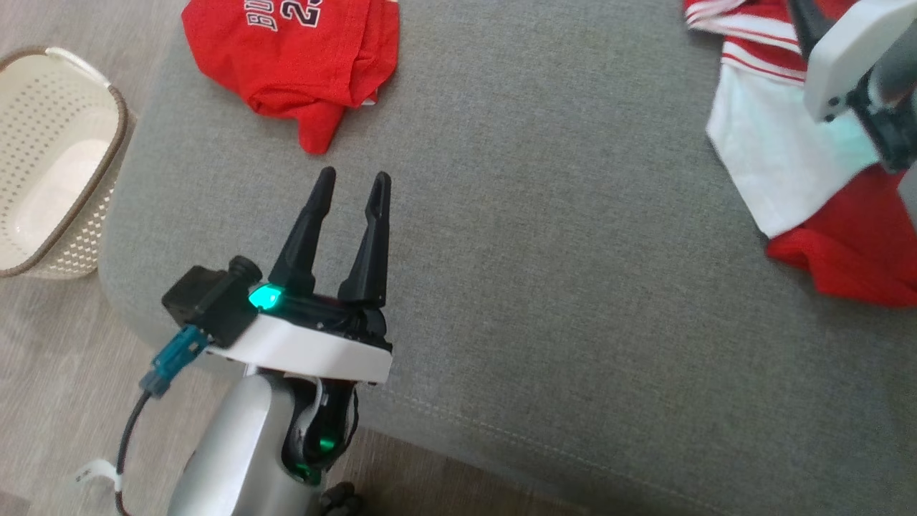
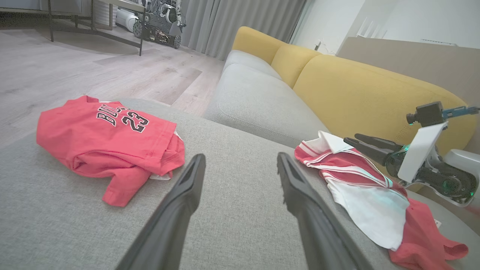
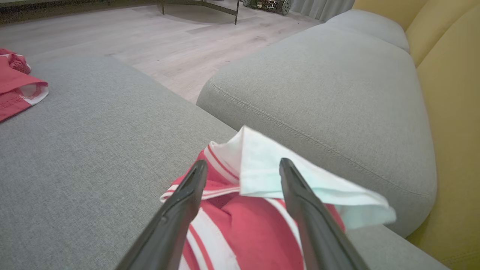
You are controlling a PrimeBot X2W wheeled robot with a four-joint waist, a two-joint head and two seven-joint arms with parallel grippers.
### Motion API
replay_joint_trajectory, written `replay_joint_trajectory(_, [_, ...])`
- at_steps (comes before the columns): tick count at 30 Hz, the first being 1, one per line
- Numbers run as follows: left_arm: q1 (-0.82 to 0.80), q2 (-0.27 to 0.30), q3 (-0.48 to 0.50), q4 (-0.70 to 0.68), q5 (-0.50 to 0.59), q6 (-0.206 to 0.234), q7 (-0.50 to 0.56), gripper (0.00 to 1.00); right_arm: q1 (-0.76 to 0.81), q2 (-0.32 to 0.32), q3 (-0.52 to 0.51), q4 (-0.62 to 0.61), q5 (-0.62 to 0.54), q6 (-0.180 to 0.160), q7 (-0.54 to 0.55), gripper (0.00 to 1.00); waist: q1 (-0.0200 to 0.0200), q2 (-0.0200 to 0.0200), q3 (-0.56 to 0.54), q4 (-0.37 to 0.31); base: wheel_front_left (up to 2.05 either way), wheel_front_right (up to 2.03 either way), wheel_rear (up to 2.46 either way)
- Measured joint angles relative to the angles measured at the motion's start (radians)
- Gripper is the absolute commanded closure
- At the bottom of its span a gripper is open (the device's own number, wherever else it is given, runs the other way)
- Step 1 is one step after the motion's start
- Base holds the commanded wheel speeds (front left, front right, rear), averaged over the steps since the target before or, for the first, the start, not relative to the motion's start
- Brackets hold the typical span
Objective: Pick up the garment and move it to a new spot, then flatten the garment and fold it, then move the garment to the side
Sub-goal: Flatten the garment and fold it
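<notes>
A red-and-white striped garment [image 1: 774, 158] lies crumpled at the right edge of the grey cushion [image 1: 537, 251]. My right gripper [image 3: 243, 163] hangs just over it, open, with its fingers straddling a raised white fold of the garment [image 3: 258, 225] and gripping nothing. From the left wrist view the same garment [image 2: 367, 198] sits under the right gripper [image 2: 352, 138]. My left gripper [image 1: 354, 175] is open and empty over bare cushion near the front left, and its own view shows the gripper [image 2: 240, 157] pointing between the two garments.
A red jersey [image 1: 294, 50] printed with 23 lies bunched at the far left of the cushion. A cream perforated basket [image 1: 57, 165] stands on the wood floor to the left. Yellow sofa backs [image 2: 356, 90] and another grey seat [image 3: 318, 86] lie beyond.
</notes>
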Motion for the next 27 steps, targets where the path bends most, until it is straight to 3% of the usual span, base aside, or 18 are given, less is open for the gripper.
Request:
replay_joint_trajectory(7, [-0.005, -0.001, 0.027, 0.002, 0.015, 0.005, 0.0, 0.0, -0.026, 0.028, 0.051, 0.077, 0.055, 0.0, -0.133, 0.0, 0.0, 0.0, -0.022, -0.035, 0.0, 0.0, 0.0])
replay_joint_trajectory(16, [-0.004, 0.0, 0.055, 0.005, 0.034, 0.005, 0.0, 0.0, -0.016, 0.067, 0.042, 0.077, 0.105, 0.0, -0.293, 0.0, -0.0001, 0.0, -0.094, -0.109, 0.0, 0.0, 0.0])
replay_joint_trajectory(22, [0.018, -0.001, 0.081, 0.01, 0.031, 0.005, 0.0, 0.0, 0.081, 0.074, -0.009, -0.014, 0.119, 0.0, -0.314, 0.0, -0.0002, 0.0, -0.165, -0.168, 0.0, 0.0, 0.0])
replay_joint_trajectory(27, [0.043, 0.0, 0.1, 0.01, 0.031, 0.005, 0.0, 0.0, 0.208, 0.08, -0.117, -0.189, 0.088, 0.0, -0.315, 0.0, -0.0002, 0.0, -0.217, -0.216, 0.0, 0.0, 0.0])
